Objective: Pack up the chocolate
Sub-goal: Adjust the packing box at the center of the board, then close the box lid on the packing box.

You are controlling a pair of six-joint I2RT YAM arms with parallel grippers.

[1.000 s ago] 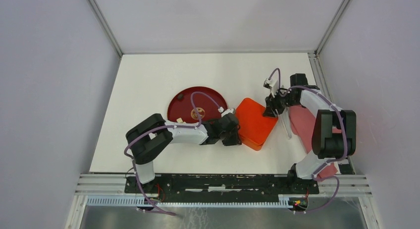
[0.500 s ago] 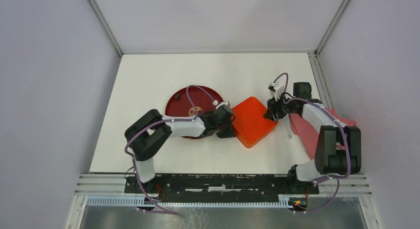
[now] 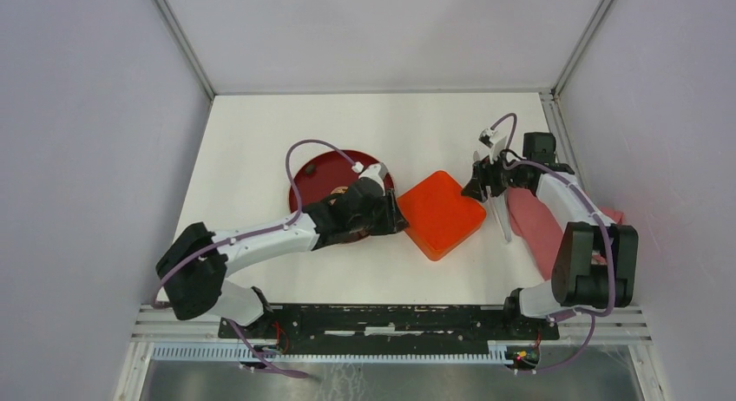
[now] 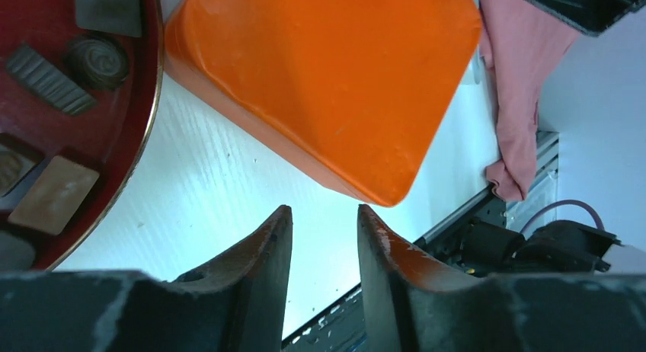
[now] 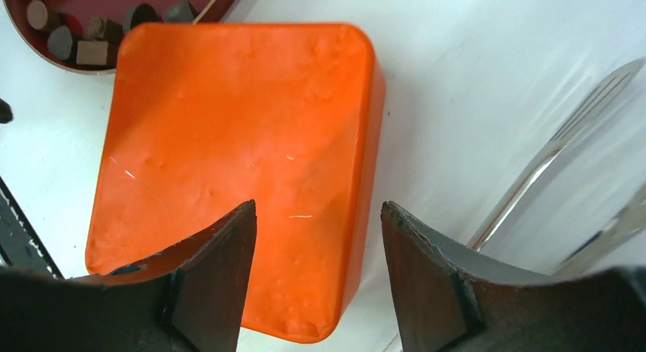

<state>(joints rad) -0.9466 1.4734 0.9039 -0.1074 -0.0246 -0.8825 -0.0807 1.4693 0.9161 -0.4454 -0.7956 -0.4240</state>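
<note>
Small dark and light brown chocolate pieces (image 4: 53,192), square, round and ribbed, are lying on a glossy round red plate (image 4: 114,131). A smooth square orange plastic box (image 4: 327,78) is sitting closed just beside it. The left claw (image 4: 324,215) is hovering near both, jaws partly parted, gripping nothing. The right claw (image 5: 318,207) is hanging over the box, jaws wide and empty.

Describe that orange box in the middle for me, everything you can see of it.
The orange box is square with rounded corners, glossy and plastic-looking, its smooth, slightly dented top closed so nothing inside shows. It lies flat on the white table, turned corner-on to the arms, close beside the red plate. Neither the left gripper nor the right gripper holds it.
</note>
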